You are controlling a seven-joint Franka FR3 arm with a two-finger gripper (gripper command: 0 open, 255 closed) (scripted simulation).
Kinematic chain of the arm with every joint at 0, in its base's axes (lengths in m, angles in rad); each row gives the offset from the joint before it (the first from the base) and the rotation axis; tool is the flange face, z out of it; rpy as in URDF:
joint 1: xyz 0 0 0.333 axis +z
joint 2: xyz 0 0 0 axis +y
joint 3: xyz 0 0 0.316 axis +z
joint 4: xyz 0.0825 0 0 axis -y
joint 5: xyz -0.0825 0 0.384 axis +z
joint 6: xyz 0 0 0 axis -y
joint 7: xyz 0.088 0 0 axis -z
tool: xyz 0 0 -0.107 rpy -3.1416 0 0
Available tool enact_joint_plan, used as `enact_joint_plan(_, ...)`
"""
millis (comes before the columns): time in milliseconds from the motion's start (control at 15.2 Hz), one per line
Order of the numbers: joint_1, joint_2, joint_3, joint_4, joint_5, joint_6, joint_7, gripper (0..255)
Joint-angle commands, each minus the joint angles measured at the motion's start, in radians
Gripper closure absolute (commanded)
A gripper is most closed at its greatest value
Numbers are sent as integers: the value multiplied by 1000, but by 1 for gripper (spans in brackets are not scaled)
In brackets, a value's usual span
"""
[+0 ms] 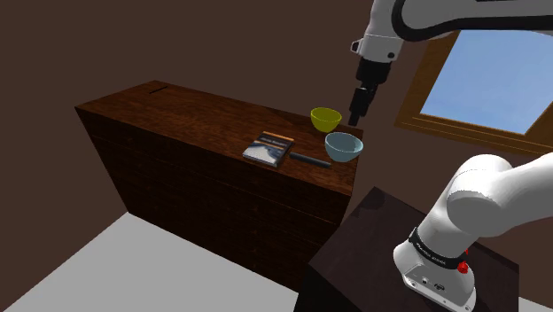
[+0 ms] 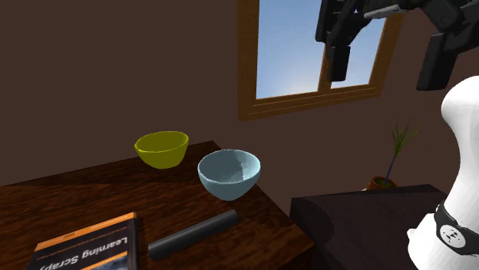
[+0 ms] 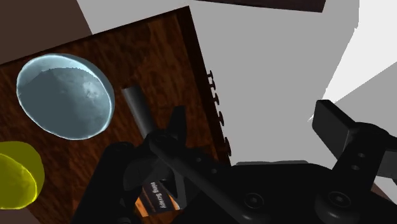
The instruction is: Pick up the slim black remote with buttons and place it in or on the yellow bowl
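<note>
"Learning Scrap" is read on the book (image 2: 88, 249). The remote (image 2: 193, 235) is laid flat, its long axis seemingly aimed past the pale-blue bowl (image 2: 229, 175). The gripper (image 1: 355, 117) is held with jaws apart.

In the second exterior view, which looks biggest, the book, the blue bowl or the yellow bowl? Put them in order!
1. book, cut off by the picture's edge
2. blue bowl
3. yellow bowl
The blue bowl stands nearer the camera, so the bowls' true order is unsure.
</note>
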Motion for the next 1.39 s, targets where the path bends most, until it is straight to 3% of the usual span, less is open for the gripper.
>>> enact_joint_plan(0, -5, 40, -8, -35, -15, 79, -23, 0)
enact_joint_plan(660, -33, 335, -53, -76, -81, 431, -115, 0)
enact_joint_plan(1320, -60, 715, -91, 34, -125, 722, -188, 0)
